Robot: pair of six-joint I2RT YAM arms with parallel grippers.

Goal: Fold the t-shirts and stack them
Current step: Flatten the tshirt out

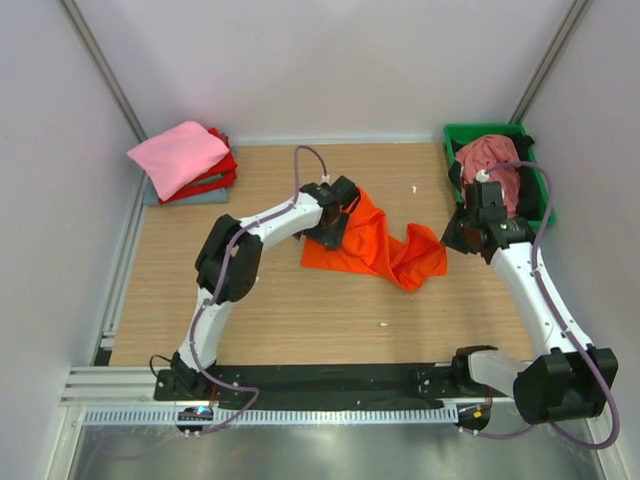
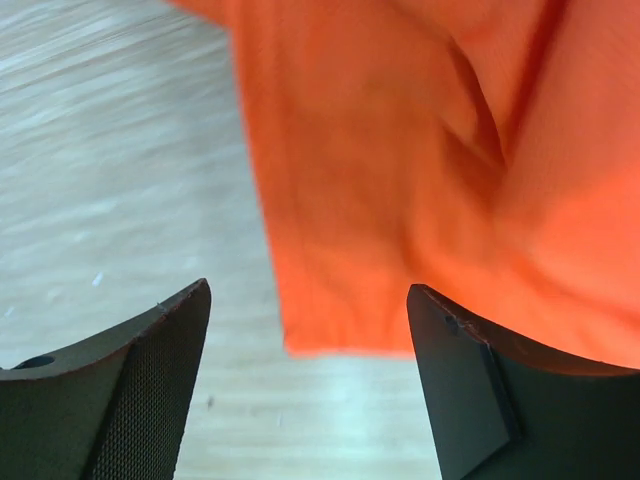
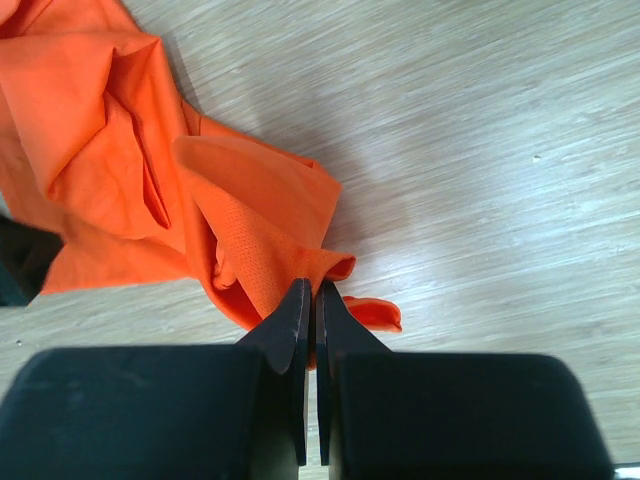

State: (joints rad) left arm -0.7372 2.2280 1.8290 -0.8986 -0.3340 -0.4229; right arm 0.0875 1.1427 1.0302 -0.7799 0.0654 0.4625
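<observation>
Left gripper (image 2: 305,290) is released: jaws stand wide apart, nothing between the pads (image 2: 140,400). It sits over the left end of the orange t-shirt (image 2: 400,150). In the left wrist view the cloth's lower edge ends just ahead of the fingertips, bare table (image 2: 100,150) to its left. No contact that I can see.

Right gripper (image 3: 308,285) is clenched, fingers pressed flat together. The tips sit right at a folded corner at the tee's right end (image 3: 110,130). Can't tell whether a thin bit of cloth is pinched or only touching. A small flap shows just beside the right finger.

Top view: orange t-shirt (image 1: 375,245) lies crumpled and unfolded mid-table, between the two grippers. Left gripper (image 1: 335,210) is on its upper-left part, right gripper (image 1: 452,238) at its right tip.

Other tees:
- The folded stack is at the far-left corner, well apart from both grippers: light pink tee (image 1: 178,155) on top, red tee (image 1: 222,170) below, grey-blue tee (image 1: 190,197) at the bottom.
- Dusty rose tee (image 1: 490,160) is bunched in the green tray (image 1: 455,135) at far right, behind the right wrist.
</observation>
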